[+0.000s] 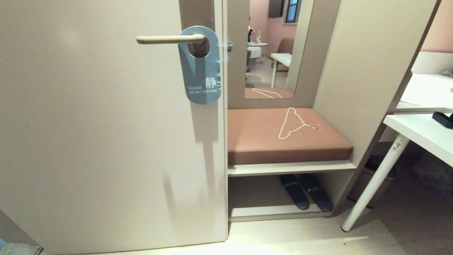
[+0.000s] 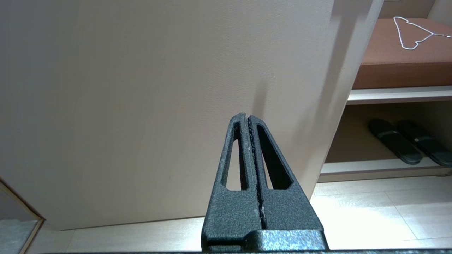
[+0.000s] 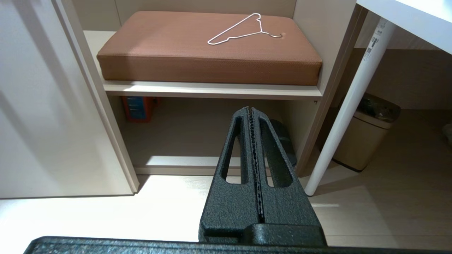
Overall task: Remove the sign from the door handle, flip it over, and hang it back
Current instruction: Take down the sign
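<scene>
Here the slim cream-beige lever door handle carries the flat blue-grey round-ended sign, hung by its hole, "DO NOT DISTURB" face outward. Low below that handle, the black left gripper faces the door, fingers pressed together; right of it, the black right gripper is likewise closed, empty.
</scene>
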Tool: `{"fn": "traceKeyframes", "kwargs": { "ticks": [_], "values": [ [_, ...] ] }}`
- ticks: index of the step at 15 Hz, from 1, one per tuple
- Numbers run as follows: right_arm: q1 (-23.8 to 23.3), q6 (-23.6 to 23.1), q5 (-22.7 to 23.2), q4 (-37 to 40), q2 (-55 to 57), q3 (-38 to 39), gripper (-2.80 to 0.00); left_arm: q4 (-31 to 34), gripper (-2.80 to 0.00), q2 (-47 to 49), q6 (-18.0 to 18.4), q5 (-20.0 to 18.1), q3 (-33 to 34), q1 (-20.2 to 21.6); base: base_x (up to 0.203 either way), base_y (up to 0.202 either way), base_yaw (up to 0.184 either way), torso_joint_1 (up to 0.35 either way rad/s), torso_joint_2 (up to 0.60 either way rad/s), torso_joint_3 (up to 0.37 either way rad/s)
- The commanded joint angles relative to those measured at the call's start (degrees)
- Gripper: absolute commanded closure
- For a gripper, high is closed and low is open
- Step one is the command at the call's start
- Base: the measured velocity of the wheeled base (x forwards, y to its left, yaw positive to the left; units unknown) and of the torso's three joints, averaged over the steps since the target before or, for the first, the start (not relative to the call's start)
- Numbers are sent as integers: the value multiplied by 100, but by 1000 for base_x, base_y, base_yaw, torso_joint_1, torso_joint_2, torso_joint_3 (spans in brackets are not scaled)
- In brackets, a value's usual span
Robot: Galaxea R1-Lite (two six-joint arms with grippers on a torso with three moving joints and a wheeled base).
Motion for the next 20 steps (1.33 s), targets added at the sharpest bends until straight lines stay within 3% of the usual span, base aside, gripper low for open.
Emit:
{"fn": "traceKeyframes", "kwargs": {
  "ticks": [1,17,20],
  "values": [
    [2,-3,1,0,9,0,0,2,0,7,-4,2,0,1,0,0,0,0,0,0],
    [2,-4,1,7,9,0,0,-7,0,7,-22,10,0,1,0,0,0,0,0,0],
    [2,-4,1,7,9,0,0,-7,0,7,-22,19,0,1,-1,128,-1,3,0,1]
  ]
}}
